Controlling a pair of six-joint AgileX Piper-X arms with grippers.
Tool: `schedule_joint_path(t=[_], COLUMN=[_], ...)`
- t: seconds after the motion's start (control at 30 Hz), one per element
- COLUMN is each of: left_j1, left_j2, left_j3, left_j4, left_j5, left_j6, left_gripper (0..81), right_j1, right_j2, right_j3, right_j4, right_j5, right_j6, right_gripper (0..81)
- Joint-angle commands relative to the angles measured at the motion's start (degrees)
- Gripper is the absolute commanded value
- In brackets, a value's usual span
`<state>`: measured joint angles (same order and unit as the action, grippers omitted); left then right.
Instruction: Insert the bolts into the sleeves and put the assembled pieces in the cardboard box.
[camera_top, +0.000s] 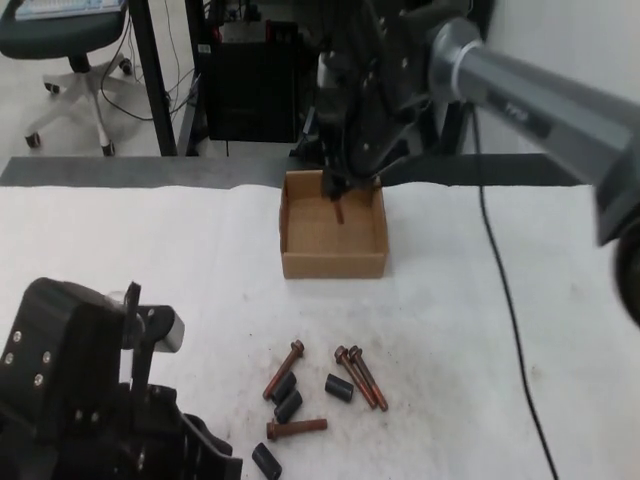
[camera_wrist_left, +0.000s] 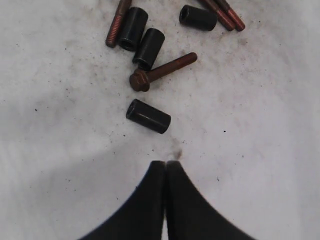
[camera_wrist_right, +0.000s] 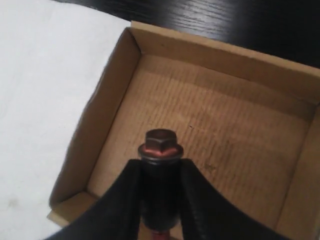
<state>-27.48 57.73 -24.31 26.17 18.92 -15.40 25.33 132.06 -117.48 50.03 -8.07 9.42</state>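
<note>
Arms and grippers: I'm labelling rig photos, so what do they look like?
The right arm has a grey link with dark markings and a black wrist housing. The left arm is a black housing with silver screws. The left gripper and right gripper have smooth black fingers tapering to the tips.

My right gripper (camera_wrist_right: 161, 171) is pinching a black sleeve (camera_wrist_right: 160, 197) with a bolt (camera_wrist_right: 160, 142) in it, hex head sticking out, all of it over the open cardboard box (camera_wrist_right: 114, 87). White sheet (camera_wrist_right: 45, 75) lies just beside the box.
</note>
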Motion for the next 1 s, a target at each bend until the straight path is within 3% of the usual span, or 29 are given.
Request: schedule_joint_path(t=[0.0,0.17,0.23,0.37,0.43,0.53,0.63,0.77,0.83,0.97], left_j1=[-0.1,-0.1,-0.1,-0.1,-0.1,-0.1,-0.1,-0.1,-0.1,-0.1], left_j2=[-0.4,-0.4,-0.4,-0.4,-0.4,-0.4,-0.4,-0.4,-0.4,-0.4], left_j3=[-0.4,-0.4,-0.3,-0.3,-0.3,-0.3,-0.3,-0.3,-0.3,-0.3], left_j4=[0.4,1.5,1.6,1.6,1.6,1.6,1.6,1.6,1.6,1.6], left_j5=[-0.9,-0.9,-0.9,-0.9,-0.9,-0.9,-0.9,-0.9,-0.9,-1.3], left_j6=[0.5,0.5,0.5,0.5,0.5,0.5,0.5,0.9,2.8,5.0], left_gripper=[0.3,0.3,0.3,0.3,0.3,0.3,0.3,0.3,0.3,0.3], right_j1=[-0.1,-0.1,-0.1,-0.4,-0.4,-0.7,-0.7,-0.7,0.0,2.4], right_j2=[1.8,2.8,2.8,2.8,2.8,2.5,1.5,-1.8,-4.3,-7.8], right_j3=[-2.5,-2.7,-2.7,-2.7,-2.7,-3.1,-4.2,-5.1,-5.1,-5.1], right_j4=[0.6,-1.5,-2.7,-3.4,-3.2,-2.0,0.7,4.2,8.6,18.9], right_j5=[-0.7,0.7,0.7,0.7,1.5,1.8,1.2,-13.4,-20.0,-18.4], right_j6=[0.0,-0.2,-0.5,-0.4,-0.4,-0.2,-0.5,-8.3,-17.1,-28.3], right_gripper=[0.8,1.7,9.5,36.1,41.8,37.1,26.1,13.2,13.8,21.1])
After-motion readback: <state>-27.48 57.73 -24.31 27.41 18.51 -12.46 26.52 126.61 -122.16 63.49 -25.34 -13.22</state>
